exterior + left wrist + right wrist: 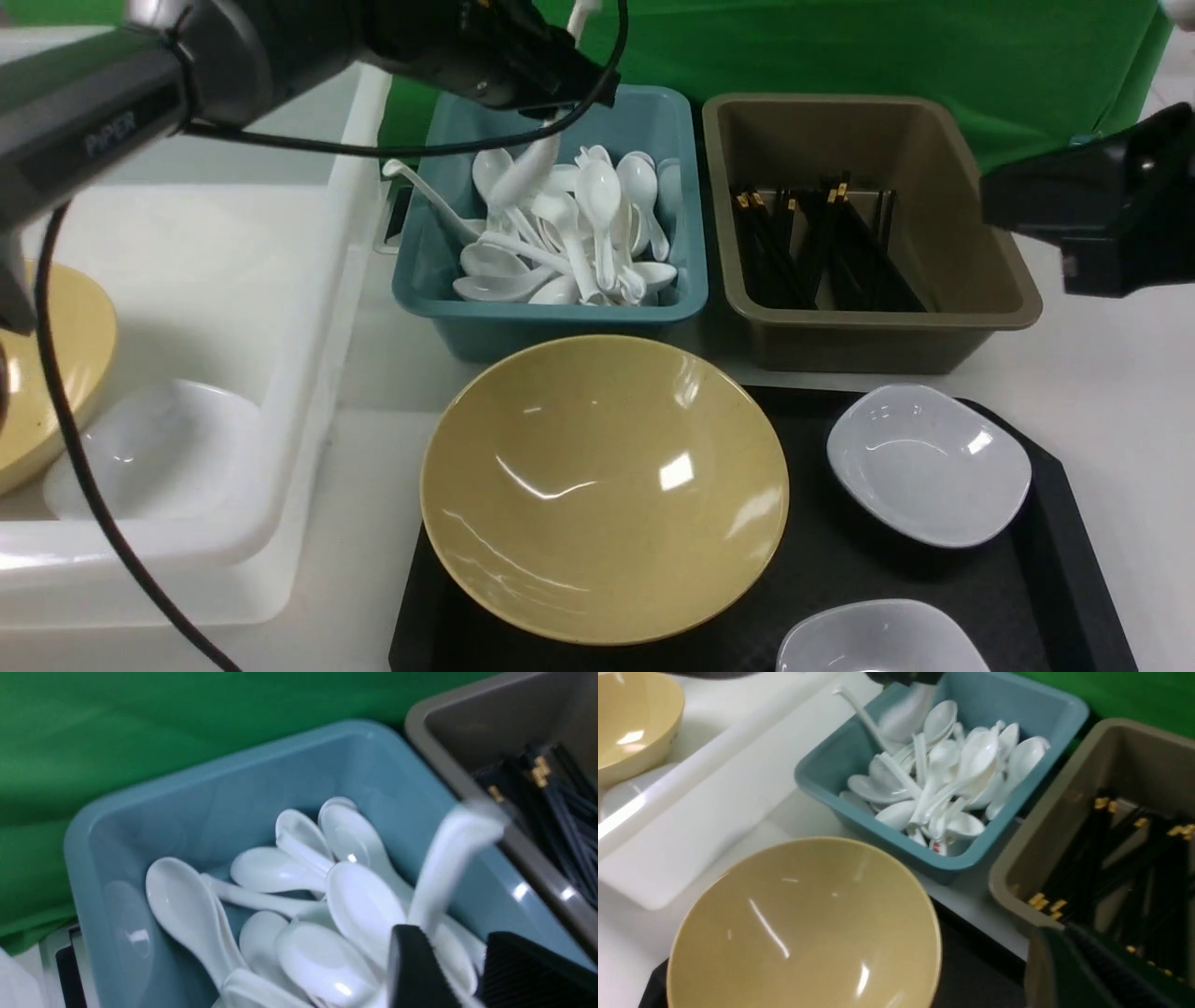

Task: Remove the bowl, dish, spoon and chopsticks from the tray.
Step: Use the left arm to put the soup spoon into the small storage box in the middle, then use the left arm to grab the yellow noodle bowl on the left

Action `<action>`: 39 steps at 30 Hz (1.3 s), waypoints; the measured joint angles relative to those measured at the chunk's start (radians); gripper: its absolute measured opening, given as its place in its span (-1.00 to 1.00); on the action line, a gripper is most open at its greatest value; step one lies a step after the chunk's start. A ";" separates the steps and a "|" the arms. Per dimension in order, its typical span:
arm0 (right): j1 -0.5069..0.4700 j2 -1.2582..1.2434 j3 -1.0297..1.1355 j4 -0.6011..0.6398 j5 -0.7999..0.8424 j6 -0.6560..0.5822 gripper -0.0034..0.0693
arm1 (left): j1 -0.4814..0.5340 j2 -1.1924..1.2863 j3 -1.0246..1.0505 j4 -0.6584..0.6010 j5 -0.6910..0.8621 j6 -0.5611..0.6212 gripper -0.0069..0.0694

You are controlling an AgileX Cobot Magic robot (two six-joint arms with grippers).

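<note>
Front view: your left gripper [574, 93] hangs over the middle of the teal bin's far side, jaws parted; the spoon [527, 177] is a blur just beneath it, above the heap of spoons. If it lands on that heap's slope it could skid over the bin's left rim, where one handle already pokes out. The bowl [605, 485] sits at the tray's [1055, 579] left end, overhanging its far edge; a careless pinch on the glossy rim may tip it. One dish [929, 462] lies near the far right corner, a second dish [882, 639] at the near edge. No chopsticks show on the tray.

Left wrist view: the fingers [416, 970] stand apart, the spoon smeared and seemingly loose between them; lift before it has fallen clear and you may flick it toward the brown bin [467, 742].

Right wrist view: your right gripper [1083, 961] is closed and empty over the brown bin's near edge.
</note>
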 joint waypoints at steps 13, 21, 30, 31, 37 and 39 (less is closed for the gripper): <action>0.038 0.002 0.002 -0.082 0.135 0.034 -0.85 | -0.022 -0.120 0.012 0.001 0.642 -0.057 -0.46; 0.038 0.002 0.014 -0.117 0.250 0.035 -0.85 | -0.073 -0.187 0.230 0.033 0.730 -0.089 -0.81; 0.038 0.002 0.014 -0.121 0.244 0.035 -0.85 | -0.072 -0.143 0.254 0.137 0.549 -0.143 0.03; 0.038 0.002 0.014 -0.121 0.244 0.035 -0.85 | -0.072 -0.133 0.254 0.136 0.538 -0.143 0.15; 0.038 0.002 0.014 -0.121 0.244 0.035 -0.85 | -0.072 -0.064 0.254 0.135 0.547 -0.142 0.47; 0.038 0.002 0.014 -0.121 0.243 0.035 -0.85 | -0.072 -0.046 0.255 0.130 0.558 -0.141 0.47</action>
